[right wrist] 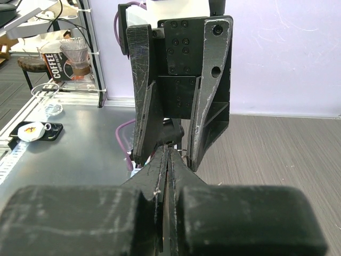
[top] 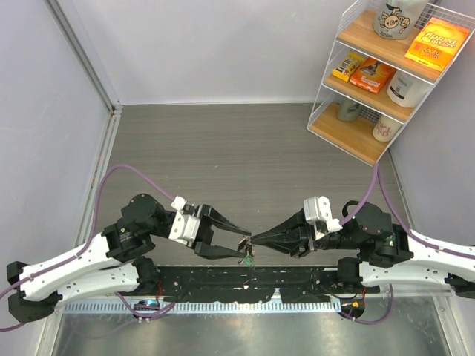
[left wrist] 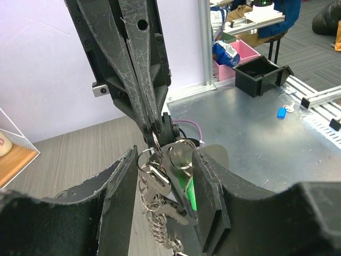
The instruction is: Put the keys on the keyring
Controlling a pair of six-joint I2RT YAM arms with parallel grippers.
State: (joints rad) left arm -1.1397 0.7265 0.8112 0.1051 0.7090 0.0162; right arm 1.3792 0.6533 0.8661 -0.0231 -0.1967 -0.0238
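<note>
The right fingers [left wrist: 141, 80] pinch tight on the keyring [left wrist: 180, 154], up off the counter [top: 223, 148], with the keys [left wrist: 160, 184] bunched by it. The left fingers [left wrist: 120, 181] sit on both sides of the bunch, and I cannot tell if they squeeze it. A sign [right wrist: 50, 58] says COFFEE.

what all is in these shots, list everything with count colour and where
table: one, grey wood grain, under everything
keys: a few, silver, hanging in a bunch where the two arms meet
keyring: one, silvery with a green piece, in that same bunch
wire shelf: one, white with wooden boards, far right corner
boxes: three, orange and yellow, top and middle boards
cups: about four, pale, spread over the boards
black bin: one, black, past the table's edge in the left wrist view
left gripper: one, black, open, fingers either side of the keys
right gripper: one, black, shut on the keyring
</note>
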